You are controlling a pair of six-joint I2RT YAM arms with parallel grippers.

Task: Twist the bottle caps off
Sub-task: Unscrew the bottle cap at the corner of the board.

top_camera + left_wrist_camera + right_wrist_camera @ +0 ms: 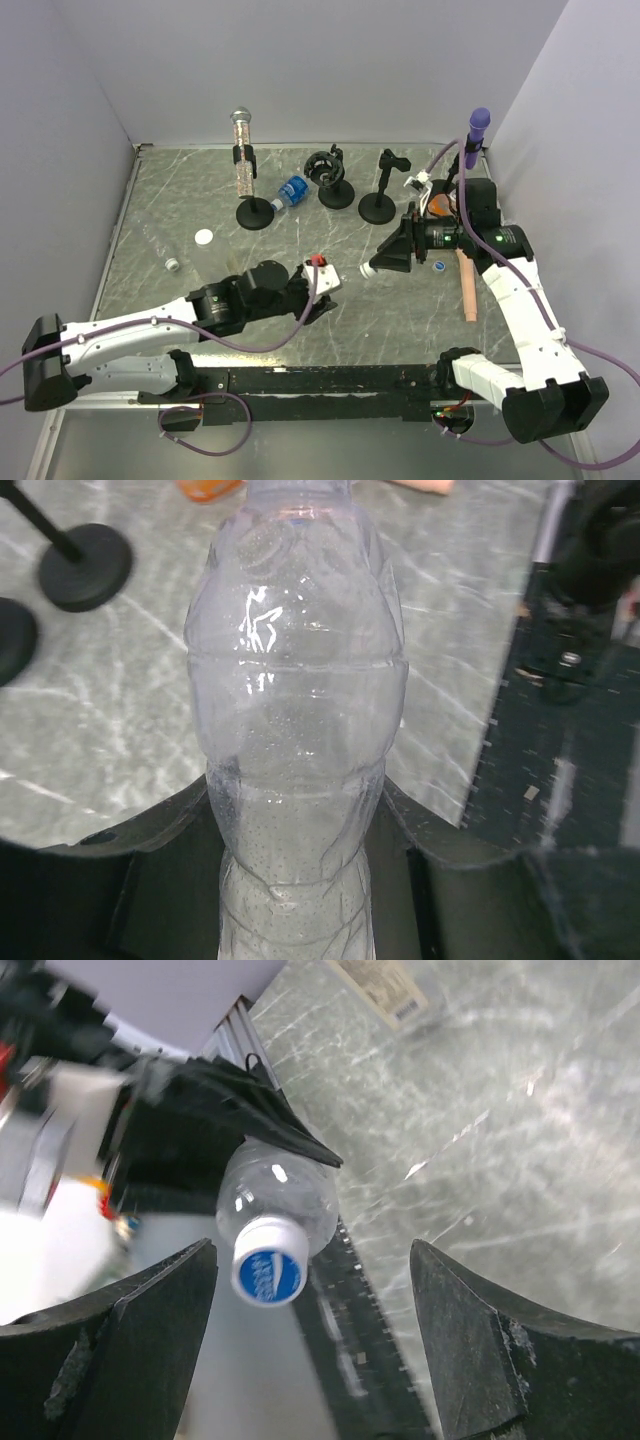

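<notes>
My left gripper (335, 283) is shut on a clear unlabelled bottle (295, 730), holding it by the body above the table with the neck pointing right. Its fingers (170, 820) press both sides of the bottle. The bottle's white cap with a blue top (268, 1272) is on the neck and faces my right gripper (385, 258). In the right wrist view the right gripper (312, 1250) is open; the cap sits between the jaws, closer to the left finger (150, 1310), touching neither.
A blue-labelled bottle (291, 190) lies between black stand bases (256, 213). An orange bottle (438, 205) sits behind the right gripper. A loose cap lies at right (439, 267). A silver microphone (243, 150) and a purple microphone (479, 125) stand nearby, and a peach stick (467, 285) lies on the table.
</notes>
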